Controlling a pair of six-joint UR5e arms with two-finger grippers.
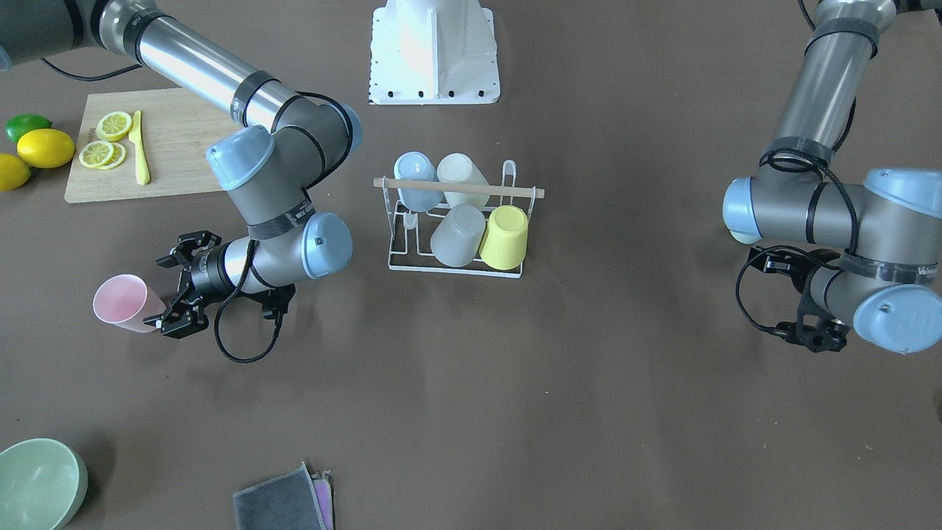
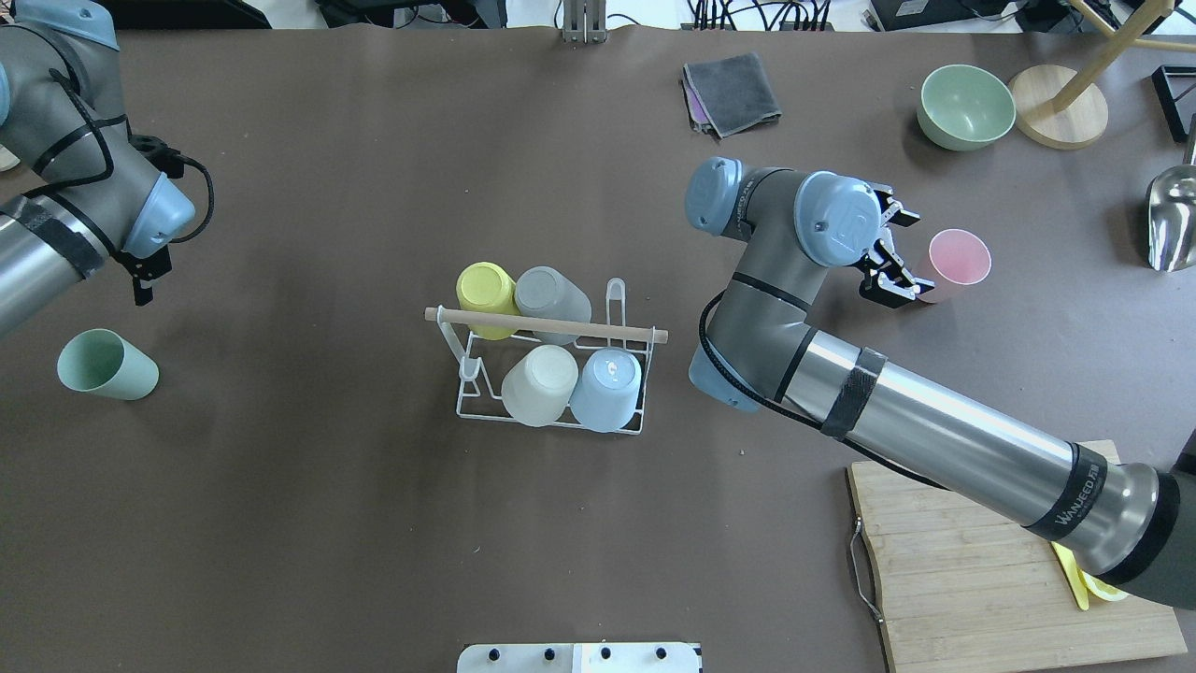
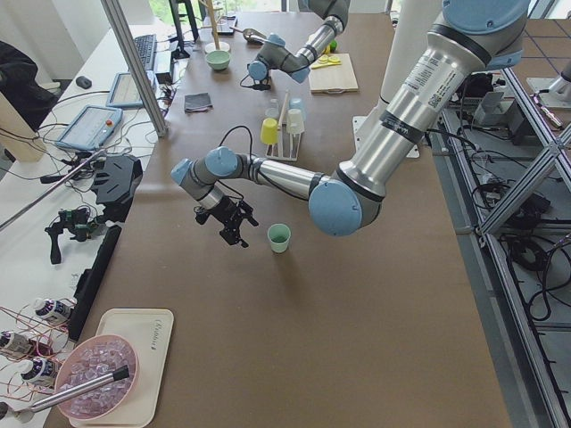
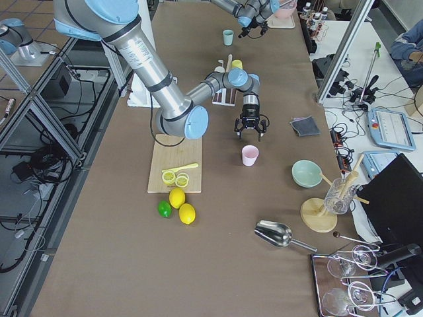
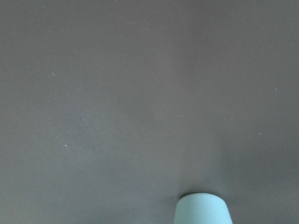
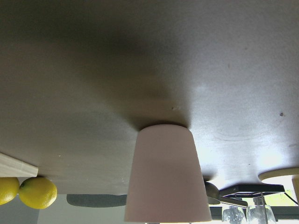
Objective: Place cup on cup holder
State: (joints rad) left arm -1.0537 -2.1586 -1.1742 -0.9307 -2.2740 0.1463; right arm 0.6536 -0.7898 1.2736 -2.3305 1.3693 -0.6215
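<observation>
While your right gripper point(image 1: 163, 291) stands wide open and empty just beside the upright pink cup point(image 1: 125, 302) at the frame's right, the cup holder point(image 1: 530, 193) sits mid-frame carrying four cups point(image 1: 505, 237). Your left gripper point(image 1: 809, 335) stands wide open too.

We see a dull brown tabletop point(image 2: 374, 561). The cup holder point(image 2: 561, 326) is white wire with a pale wooden rod. It carries a yellow cup point(image 2: 486, 288), a grey cup point(image 2: 551, 293), a cream cup point(image 2: 540, 385) and a pale blue cup point(image 2: 605, 388). On the right, the pink cup point(image 2: 953, 264) is beside the black right hand point(image 2: 908, 257). On the left is a mint green cup point(image 2: 105, 365). Far right are a sage green bowl point(image 2: 965, 106) and a dark grey cloth point(image 2: 733, 89) over a purple layer. The cutting board point(image 1: 176, 140) is light wood, the lemons point(image 1: 45, 147) yellow and the lime point(image 1: 28, 126) green.
</observation>
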